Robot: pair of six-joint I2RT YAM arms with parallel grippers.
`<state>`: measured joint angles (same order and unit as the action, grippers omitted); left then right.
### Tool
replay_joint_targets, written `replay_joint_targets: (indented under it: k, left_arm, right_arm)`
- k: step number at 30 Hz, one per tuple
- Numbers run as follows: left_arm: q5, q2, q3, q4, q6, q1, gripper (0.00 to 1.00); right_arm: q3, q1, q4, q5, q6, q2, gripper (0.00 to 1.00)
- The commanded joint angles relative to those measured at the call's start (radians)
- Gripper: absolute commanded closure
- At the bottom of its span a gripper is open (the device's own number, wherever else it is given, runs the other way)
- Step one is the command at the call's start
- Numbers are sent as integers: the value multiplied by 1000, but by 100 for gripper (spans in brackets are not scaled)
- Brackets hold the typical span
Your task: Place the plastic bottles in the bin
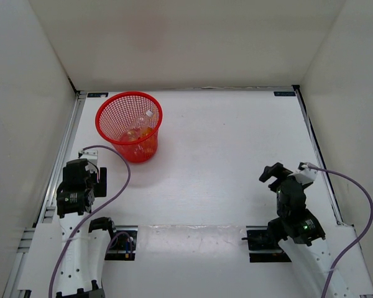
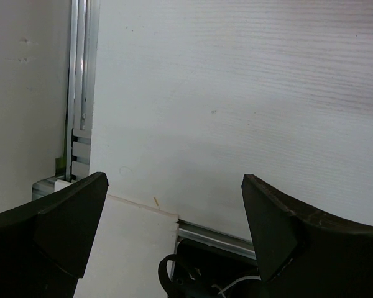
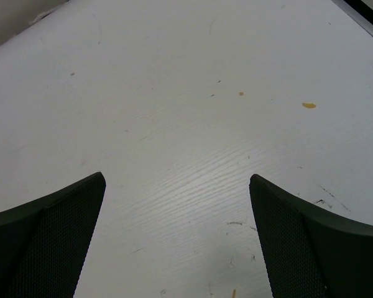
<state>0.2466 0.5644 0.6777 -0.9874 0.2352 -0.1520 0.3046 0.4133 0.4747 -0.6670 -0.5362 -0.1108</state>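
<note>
From above, a white table (image 1: 224,155) sits inside a white-walled enclosure, with two black robot arms mounted at its near edge. A round red mesh bin (image 1: 107,118) stands upright in the far left part of the table, close to the left arm and well apart from the right one. The plastic bottles lie inside it: a clear bottle (image 1: 144,119) with a white cap leans against the bin's right side, and an orange bottle (image 1: 143,133) lies at the bottom beside it. A yellowish shape next to these is too blurred by the mesh to identify. The left arm (image 1: 76,185) is folded low near the table's left edge, with a purple cable (image 1: 121,186) looping beside it; its fingers are hard to make out from here. On the right, the right gripper (image 1: 275,176) points toward the table's middle, its two dark fingers spread apart. The left wrist camera shows the left gripper (image 2: 174,183) with its fingers wide apart and nothing between them, over bare table; a metal rail (image 2: 81,93) runs along the left side and a dark mount with wires sits at the bottom. The right wrist camera shows the right gripper's fingers (image 3: 62,230) also wide apart and empty, over scuffed white tabletop with a few small orange specks (image 3: 309,105).
</note>
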Motion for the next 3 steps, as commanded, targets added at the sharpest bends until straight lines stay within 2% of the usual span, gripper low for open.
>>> replay_joint_targets:
  k: [1, 3]
  left_arm:
    - [3, -9, -7, 7, -4, 5, 0]
    - [3, -9, -7, 7, -13, 5, 0]
  right_arm:
    - [39, -1, -13, -22, -21, -3, 0]
    - [39, -1, -13, -22, -21, -3, 0]
